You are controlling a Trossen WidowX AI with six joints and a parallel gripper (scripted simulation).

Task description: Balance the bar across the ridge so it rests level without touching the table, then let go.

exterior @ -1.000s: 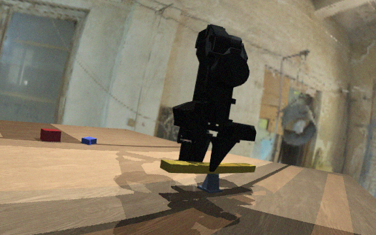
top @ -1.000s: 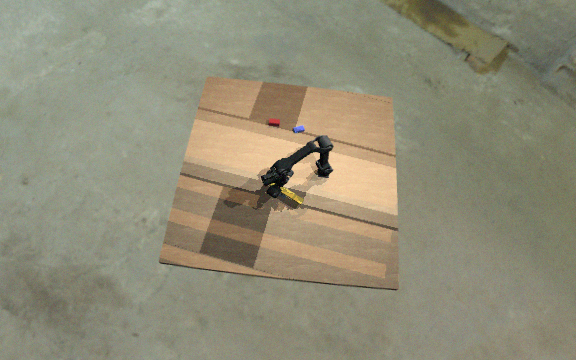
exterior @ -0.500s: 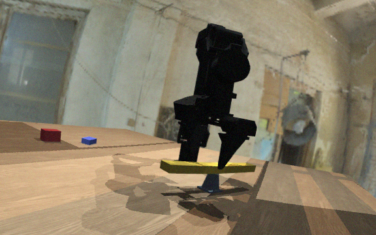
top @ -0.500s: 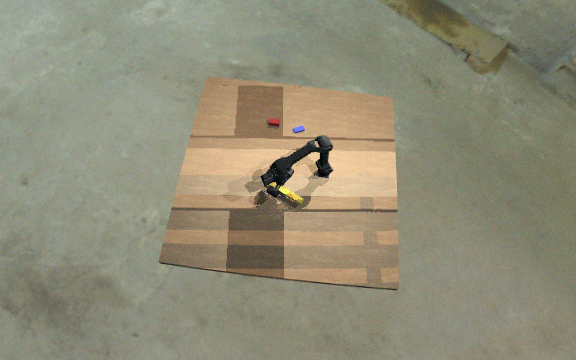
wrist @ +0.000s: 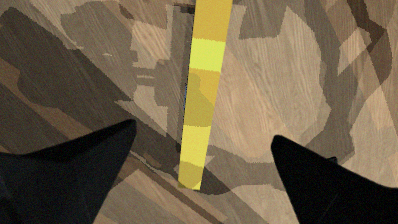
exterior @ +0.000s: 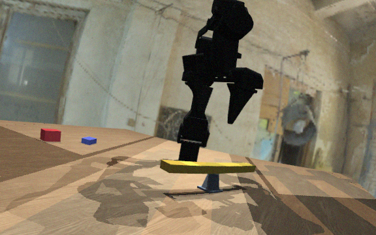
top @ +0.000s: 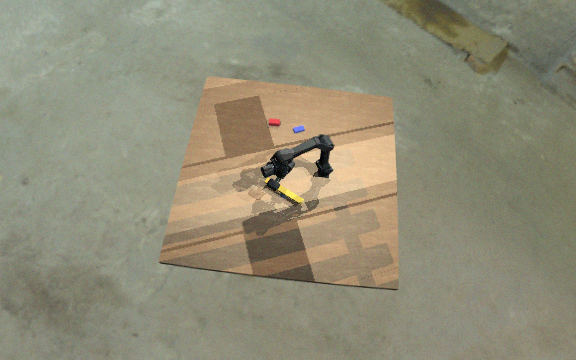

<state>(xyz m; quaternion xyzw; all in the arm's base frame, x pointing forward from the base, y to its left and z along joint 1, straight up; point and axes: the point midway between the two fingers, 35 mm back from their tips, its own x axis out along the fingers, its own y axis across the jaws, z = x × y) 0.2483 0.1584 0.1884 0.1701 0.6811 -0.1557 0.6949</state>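
The yellow bar point(exterior: 207, 167) lies across the small blue-grey ridge point(exterior: 210, 183) and, from the exterior view, both its ends hang off the table point(exterior: 28, 183), so what worries me most is how narrow that support is. The bar looks close to level, but the ridge seems to sit a little toward the bar's right half in that view, so the longer side could sink and touch the table if the balance is not as true as it looks. The other risk is my own doing: my pincer point(wrist: 202, 150) hangs above the bar's near end, and any sideways drift or dip as I pull away could brush the bar and tip it off. A straight rise would be the safer way out, I judge. My pincer is spread nearly as wide as it goes, with nothing between the fingers; in the wrist view the bar runs down the middle of the gap with table showing on both sides, touching neither finger.
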